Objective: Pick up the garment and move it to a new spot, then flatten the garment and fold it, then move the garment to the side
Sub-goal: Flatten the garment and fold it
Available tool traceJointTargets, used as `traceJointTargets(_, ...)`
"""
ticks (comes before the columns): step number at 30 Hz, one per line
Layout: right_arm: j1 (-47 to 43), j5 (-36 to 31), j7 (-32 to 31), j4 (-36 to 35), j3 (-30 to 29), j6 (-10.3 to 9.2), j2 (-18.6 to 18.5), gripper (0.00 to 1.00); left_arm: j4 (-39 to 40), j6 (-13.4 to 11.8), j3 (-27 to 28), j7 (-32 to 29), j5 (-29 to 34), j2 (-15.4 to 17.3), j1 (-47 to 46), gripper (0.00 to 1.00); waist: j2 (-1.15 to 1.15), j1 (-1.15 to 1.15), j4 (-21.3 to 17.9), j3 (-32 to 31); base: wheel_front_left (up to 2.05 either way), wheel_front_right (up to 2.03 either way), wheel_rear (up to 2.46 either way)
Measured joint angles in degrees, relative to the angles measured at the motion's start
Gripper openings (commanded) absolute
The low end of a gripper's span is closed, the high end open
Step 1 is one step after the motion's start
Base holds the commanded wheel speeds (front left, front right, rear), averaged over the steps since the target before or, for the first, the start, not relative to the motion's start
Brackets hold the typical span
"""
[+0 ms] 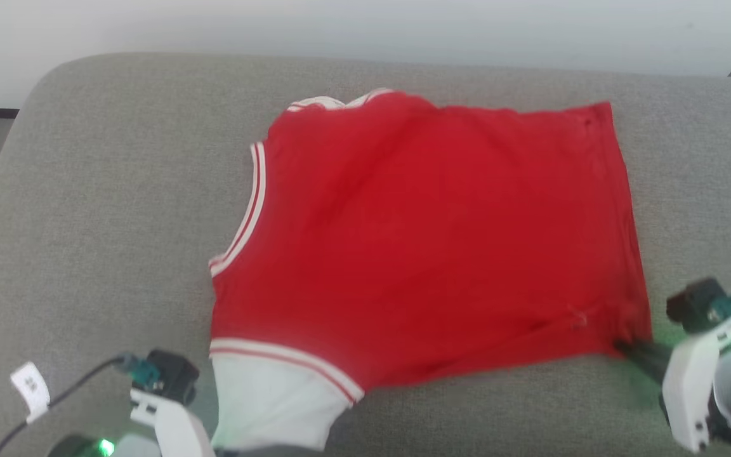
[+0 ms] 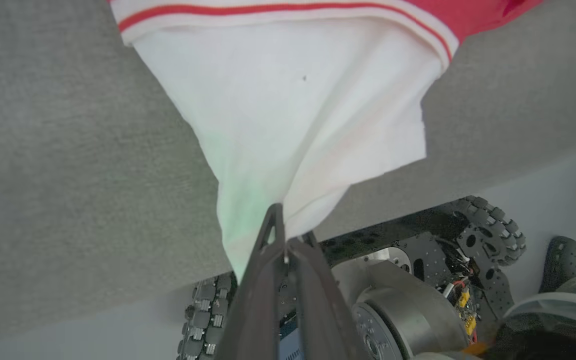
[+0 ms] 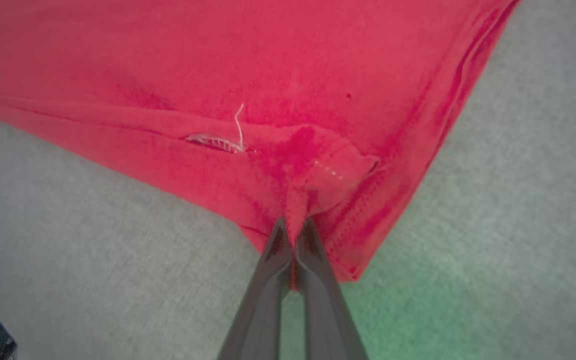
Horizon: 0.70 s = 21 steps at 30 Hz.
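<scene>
Red fabric of the garment [image 1: 429, 241] lies spread almost flat across the centre of the head view, on the grey cushion [image 1: 118, 222].

Left gripper [image 2: 288, 235]: fingers clenched on the tip of one white sleeve [image 2: 298, 110], at the lower left of the head view.

Right gripper [image 3: 293, 230]: fingers clenched on the red hem corner [image 3: 338, 200], at the lower right of the head view.

Status, as judged: relocation and flattening appear largely complete, with minor wrinkles remaining. No fold is made yet. Remaining steps are the fold, then transfer to the side.

Count: one garment, two white sleeves, two grippers, one cushion.
</scene>
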State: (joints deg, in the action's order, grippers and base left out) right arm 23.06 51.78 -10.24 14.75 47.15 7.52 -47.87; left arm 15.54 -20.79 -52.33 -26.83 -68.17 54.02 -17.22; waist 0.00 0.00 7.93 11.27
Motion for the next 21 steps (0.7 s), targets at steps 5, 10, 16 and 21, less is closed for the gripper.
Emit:
traceJointTargets(5, -5.35, 1.15, -0.81, -5.1, -1.24, 0.0, -2.92, 0.0, 3.92, -3.16, -0.31, -0.55, -0.44, 1.94, 2.4, 0.0, 0.0, 0.0, -0.43, -0.08, 0.0, 0.0, 0.0)
traceJointTargets(10, -8.41, 1.52, 0.23, -6.51, -5.23, 0.01, -2.67, 0.0, 6.91, -5.11, 1.59, 0.45, 1.65, 4.75, 1.18, 0.0, 0.0, 0.0, -1.27, -0.24, 0.0, 0.0, 0.0)
traceJointTargets(16, -8.22, -1.67, 0.1, -7.68, -10.81, 0.01, -0.44, 0.0, 8.76, -4.88, 4.41, 0.54, 6.16, 8.28, -5.3, 0.0, 0.0, 0.0, -2.8, -0.23, 0.0, 0.0, 0.0)
traceJointTargets(21, -6.12, -6.2, -1.64, -8.34, -16.22, 0.01, 3.18, 0.0, 6.98, -0.85, 5.91, -1.13, 10.74, 9.07, -12.99, 0.0, 0.0, 0.0, -4.59, 0.25, 0.0, 0.0, 0.0)
